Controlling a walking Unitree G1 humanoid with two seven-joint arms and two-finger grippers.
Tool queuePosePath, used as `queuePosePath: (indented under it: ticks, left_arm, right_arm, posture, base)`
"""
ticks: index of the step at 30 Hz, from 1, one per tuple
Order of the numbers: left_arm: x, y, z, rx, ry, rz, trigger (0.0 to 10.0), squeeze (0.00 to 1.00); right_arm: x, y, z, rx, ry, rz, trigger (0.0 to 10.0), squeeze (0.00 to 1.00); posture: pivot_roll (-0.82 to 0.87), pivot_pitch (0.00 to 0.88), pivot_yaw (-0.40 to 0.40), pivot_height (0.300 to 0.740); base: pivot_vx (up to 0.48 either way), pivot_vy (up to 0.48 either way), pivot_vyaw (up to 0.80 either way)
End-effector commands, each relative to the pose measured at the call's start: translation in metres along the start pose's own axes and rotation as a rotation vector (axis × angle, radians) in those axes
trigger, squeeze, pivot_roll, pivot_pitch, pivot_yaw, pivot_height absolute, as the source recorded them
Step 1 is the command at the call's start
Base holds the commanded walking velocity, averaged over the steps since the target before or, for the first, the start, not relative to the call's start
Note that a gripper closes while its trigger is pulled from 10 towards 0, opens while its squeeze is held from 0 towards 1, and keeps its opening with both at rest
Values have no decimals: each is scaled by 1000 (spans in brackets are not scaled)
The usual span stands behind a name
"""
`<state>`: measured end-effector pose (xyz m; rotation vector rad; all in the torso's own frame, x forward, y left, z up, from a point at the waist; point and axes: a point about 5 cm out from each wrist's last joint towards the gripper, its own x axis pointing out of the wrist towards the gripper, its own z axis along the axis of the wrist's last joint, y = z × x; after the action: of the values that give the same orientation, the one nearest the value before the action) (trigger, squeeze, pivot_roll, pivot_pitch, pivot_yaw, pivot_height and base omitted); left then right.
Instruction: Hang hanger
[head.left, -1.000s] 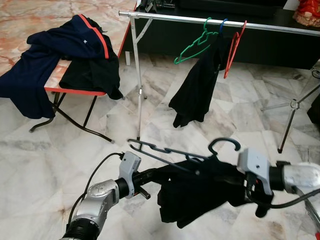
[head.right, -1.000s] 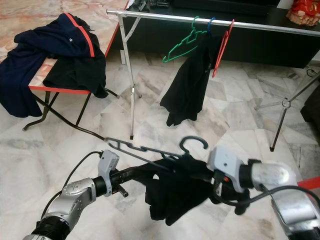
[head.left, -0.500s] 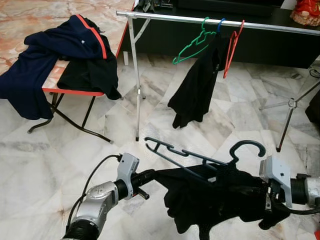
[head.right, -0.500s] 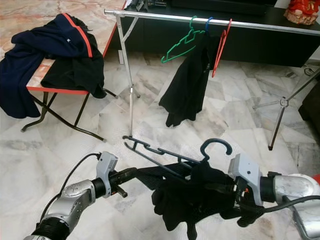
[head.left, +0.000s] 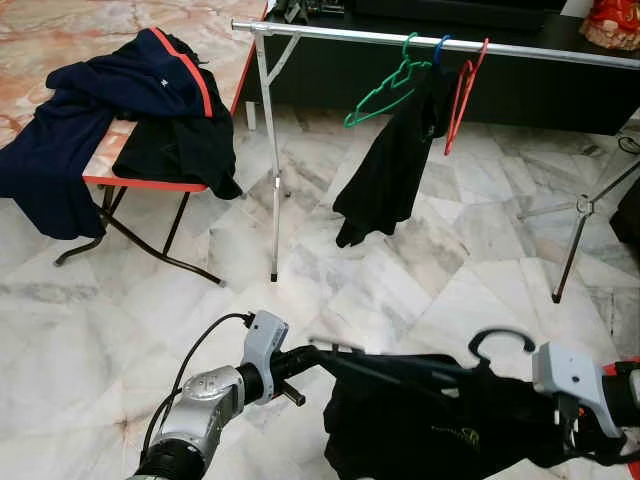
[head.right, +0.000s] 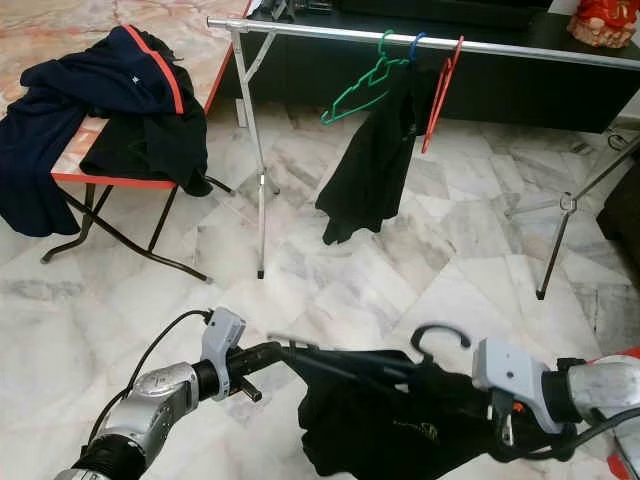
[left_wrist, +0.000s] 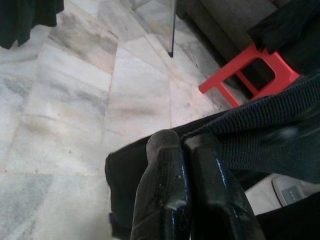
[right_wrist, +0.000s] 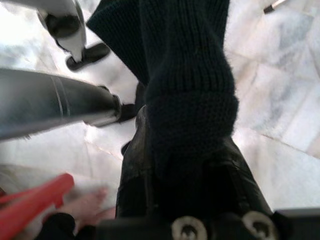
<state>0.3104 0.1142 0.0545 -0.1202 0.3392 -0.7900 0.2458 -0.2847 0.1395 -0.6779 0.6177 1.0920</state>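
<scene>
A dark hanger carries a black knit garment low in front of me, its hook pointing up. My left gripper is shut on the garment's left end; in the left wrist view its fingers are pressed together against the knit. On the right end, my right gripper is shut on a bunched fold of the same fabric. The silver clothes rail stands far ahead, holding a green hanger, a red hanger and a hung black garment.
A red-edged folding table at the left bears a navy jacket and dark clothes. A tripod stand is at the right, and a red stool is close by. Marble floor lies open between me and the rail.
My left gripper has hardly moved, while my right one has gone to the right and slightly down with the hanger and garment; the hook sits lower and the hanger bar is blurred from the motion.
</scene>
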Motion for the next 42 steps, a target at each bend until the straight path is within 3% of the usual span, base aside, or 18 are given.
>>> queuePosePath:
  ticks: [1, 9, 13, 17, 18, 19, 20, 24, 25, 35, 42]
  left_arm:
    - [-18, 20, -12, -18, 43, 129, 0, 0]
    - [-18, 21, -12, -4, 57, 130, 0, 0]
    - [-18, 19, -14, -2, 65, 118, 0, 0]
    - [-17, 19, -16, 16, 79, 125, 0, 0]
    - [-17, 18, -15, 18, 77, 121, 2078, 0]
    - [-16, 18, -15, 20, 77, 117, 2078, 0]
    - [-16, 16, -15, 41, 93, 93, 9922, 0]
    - [-17, 14, -23, 81, 152, 61, 10000, 0]
    - [-18, 15, -24, 70, 148, 73, 10000, 1000]
    - [-17, 16, -17, 33, 89, 83, 10000, 1000]
    - [-10, 16, 1, -53, -44, 78, 10000, 1000]
  right_arm:
    - [-21, -2, -23, 17, 182, -27, 0, 0]
    - [-23, -10, -30, -80, 329, -106, 0, 0]
    - [-21, -15, -24, -78, 273, -156, 0, 0]
    - [-13, -17, -6, -55, 94, -174, 0, 0]
    - [-11, -19, 0, -54, 52, -184, 0, 0]
    - [-9, -20, 4, -55, 26, -191, 0, 0]
    - [-6, -25, 15, -55, -44, -229, 0, 0]
    - [1, -31, 33, -65, -135, -268, 0, 0]
    - [2, -32, 40, -66, -173, -267, 0, 0]
    - [1, -20, 71, -141, -263, -135, 0, 0]
    - [9, -12, 80, -175, -265, -64, 0, 0]
  posture:
    - [-92, 239, -88, 740]
    - [-91, 240, -86, 740]
    - [-94, 240, -87, 740]
    - [-94, 239, -87, 740]
    - [-94, 239, -87, 740]
    - [-92, 239, -87, 740]
    - [-91, 237, -86, 740]
    - [-88, 237, -86, 740]
    - [-84, 236, -87, 740]
    - [-90, 235, -92, 740]
    - [-90, 220, -94, 740]
  base:
    - [0, 0, 0]
    - [0, 0, 0]
    - [0, 0, 0]
    - [0, 0, 0]
    - [0, 0, 0]
    - [0, 0, 0]
    - [0, 0, 0]
    - [0, 0, 0]
    - [0, 0, 0]
    - [0, 0, 0]
    - [0, 0, 0]
